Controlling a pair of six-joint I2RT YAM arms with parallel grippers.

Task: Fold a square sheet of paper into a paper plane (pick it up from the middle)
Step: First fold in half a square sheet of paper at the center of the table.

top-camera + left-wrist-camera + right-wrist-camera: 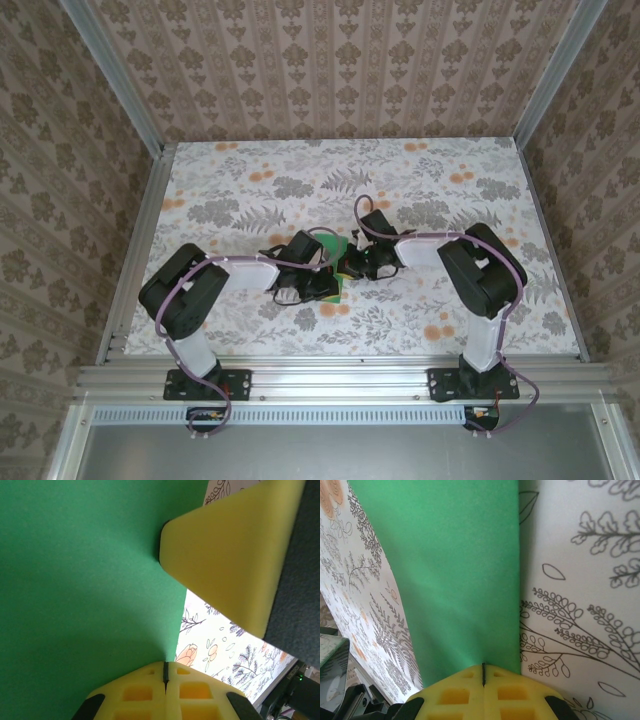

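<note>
Seen from above, the left pincer (326,280) sits at 6 o'clock from the middle of the floral worktop (250,190). In its wrist view, its yellow fingertips (140,690) are pressed together along a thin seam, clamped on the green sheet of paper (80,580). The sheet spreads from the seam toward 11 o'clock. At 1 o'clock, a yellow, dark-backed foam finger (225,555) rests against the paper's right edge. From above, the paper lies between both pincers, near the worktop's centre. The right pincer (352,264) is at the paper's 3 o'clock. Its pads (510,692) are together, gripping the sheet, which runs toward 12 o'clock as a strip.
</note>
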